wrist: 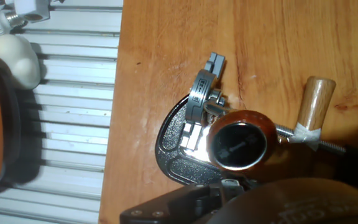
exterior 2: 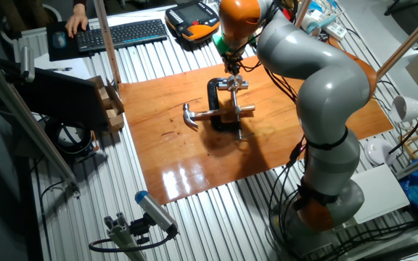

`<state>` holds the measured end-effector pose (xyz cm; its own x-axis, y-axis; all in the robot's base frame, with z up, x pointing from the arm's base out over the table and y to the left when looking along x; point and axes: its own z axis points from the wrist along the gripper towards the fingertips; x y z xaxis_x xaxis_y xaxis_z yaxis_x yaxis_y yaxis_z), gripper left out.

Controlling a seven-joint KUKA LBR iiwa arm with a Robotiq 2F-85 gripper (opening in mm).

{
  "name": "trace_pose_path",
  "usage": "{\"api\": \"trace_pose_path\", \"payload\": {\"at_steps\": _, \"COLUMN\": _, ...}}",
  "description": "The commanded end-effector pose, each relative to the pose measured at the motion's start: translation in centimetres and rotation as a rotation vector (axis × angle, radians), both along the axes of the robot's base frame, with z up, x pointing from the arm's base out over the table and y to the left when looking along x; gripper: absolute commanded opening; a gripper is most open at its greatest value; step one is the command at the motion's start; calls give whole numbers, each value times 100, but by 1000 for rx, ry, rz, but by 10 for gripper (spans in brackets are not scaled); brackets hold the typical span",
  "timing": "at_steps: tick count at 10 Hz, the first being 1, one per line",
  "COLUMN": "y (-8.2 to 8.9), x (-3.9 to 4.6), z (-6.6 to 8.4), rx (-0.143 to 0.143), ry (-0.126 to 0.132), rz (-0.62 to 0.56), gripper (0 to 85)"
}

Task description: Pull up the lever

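Note:
A black C-shaped clamp point(exterior 2: 216, 101) lies on the wooden board point(exterior 2: 165, 156). The lever point(exterior 2: 235, 83) is the short silver crossbar at the far end of the clamp's thin screw. My gripper point(exterior 2: 232, 72) points straight down, but whether its narrow fingertips are in contact with the crossbar is unclear. A hammer's steel claw head point(exterior 2: 190, 116) lies left of the clamp. In the hand view I see the clamp's black body point(wrist: 176, 155), shiny metal parts point(wrist: 199, 96), a light wooden handle point(wrist: 317, 99) and a threaded rod point(wrist: 331, 146). My fingers show at the bottom there.
Wooden blocks point(exterior 2: 111, 105) sit at the board's left edge beside an upright wooden post point(exterior 2: 107, 43). A keyboard point(exterior 2: 122, 32) and an orange teach pendant point(exterior 2: 192, 18) lie behind the board. A person's hand point(exterior 2: 77, 18) rests at the back left. Cables hang by the arm's base.

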<state>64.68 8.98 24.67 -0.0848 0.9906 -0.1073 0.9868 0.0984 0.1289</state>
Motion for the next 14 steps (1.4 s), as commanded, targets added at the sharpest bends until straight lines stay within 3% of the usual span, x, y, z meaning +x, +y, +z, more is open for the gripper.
{"api": "trace_pose_path", "payload": {"at_steps": 1, "y": 1, "x": -1, "z": 0, "rx": 8, "ry": -2, "rz": -1, "gripper": 0}}
{"api": "trace_pose_path", "payload": {"at_steps": 2, "y": 1, "x": -1, "z": 0, "rx": 6, "ry": 11, "rz": -16, "gripper": 0}}
{"api": "trace_pose_path", "payload": {"at_steps": 5, "y": 1, "x": -1, "z": 0, "rx": -70, "ry": 64, "rz": -181, "gripper": 0}}
{"api": "trace_pose_path", "payload": {"at_steps": 7, "y": 1, "x": -1, "z": 0, "rx": -97, "ry": 73, "rz": -218, "gripper": 0}}
{"api": "trace_pose_path", "payload": {"at_steps": 9, "y": 1, "x": -1, "z": 0, "rx": -63, "ry": 71, "rz": -222, "gripper": 0}}
{"api": "trace_pose_path", "payload": {"at_steps": 12, "y": 1, "x": -1, "z": 0, "rx": -81, "ry": 67, "rz": -144, "gripper": 0}}
{"api": "trace_pose_path", "payload": {"at_steps": 14, "y": -96, "x": 14, "z": -21, "rx": -75, "ry": 66, "rz": -122, "gripper": 0}}
